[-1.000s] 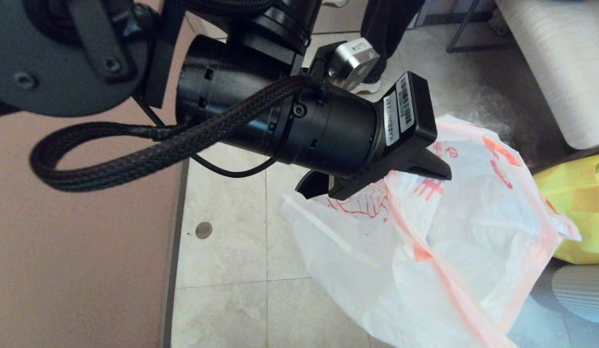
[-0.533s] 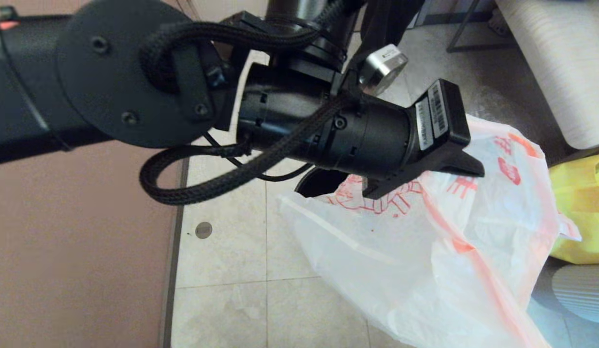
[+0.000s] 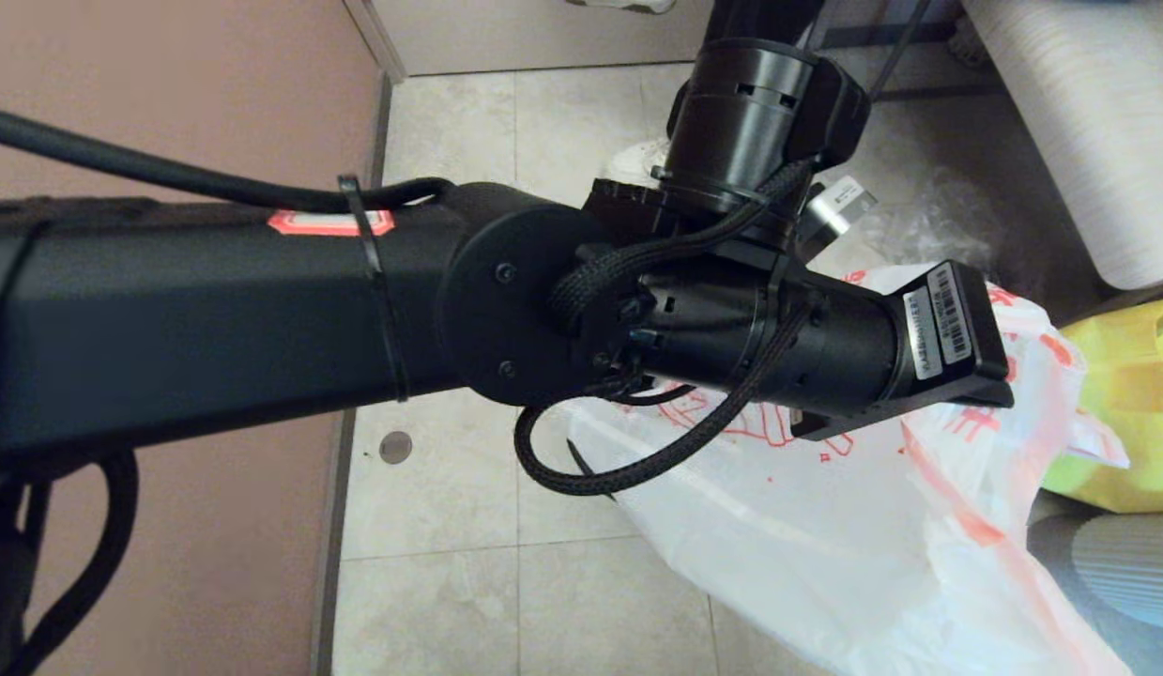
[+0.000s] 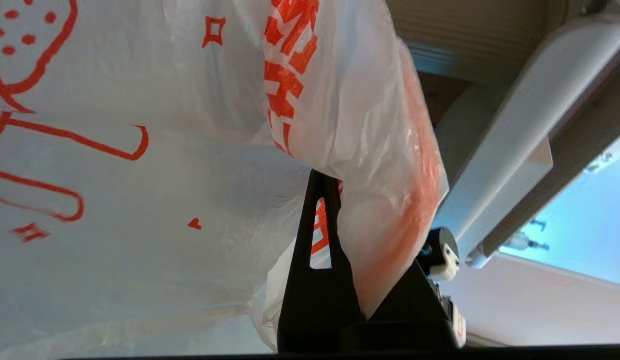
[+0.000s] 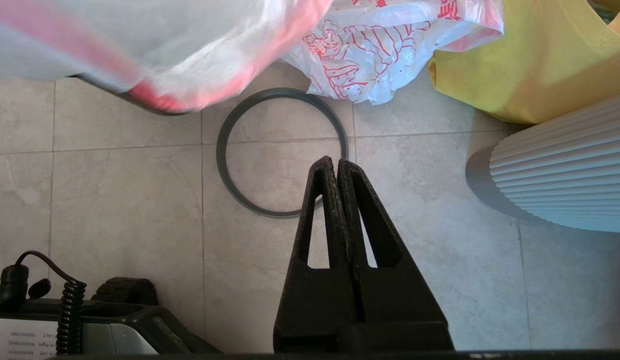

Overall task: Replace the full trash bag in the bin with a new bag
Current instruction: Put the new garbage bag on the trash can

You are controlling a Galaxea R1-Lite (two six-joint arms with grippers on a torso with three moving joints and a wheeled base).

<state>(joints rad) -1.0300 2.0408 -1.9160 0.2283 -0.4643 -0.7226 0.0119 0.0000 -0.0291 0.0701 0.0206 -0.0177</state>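
My left gripper (image 3: 956, 376) reaches across the head view and is shut on the rim of the new bag (image 3: 825, 545), a thin white bag with red print and pink-orange edges. The bag hangs open in the air, and its plastic drapes over one finger (image 4: 320, 240) of the left gripper (image 4: 335, 180). My right gripper (image 5: 335, 162) is shut and empty, low over the tiles. The bin's dark grey ring (image 5: 221, 150) lies flat on the floor just past it. The bin's body is hidden. A second, similar printed bag (image 5: 385, 50) lies crumpled beyond the ring, and I cannot tell what is in it.
A yellow fabric bag (image 3: 1125, 404) and a pale ribbed round object (image 5: 565, 170) sit at the right. A clear plastic bag (image 3: 928, 216) lies farther back. A pink wall (image 3: 168, 94) runs along the left. My base and a coiled cable (image 5: 64, 320) are near the right gripper.
My left arm has swung out across the head view. It has carried the gripper and the bag's rim to the right and slightly down. The grip on the bag has held.
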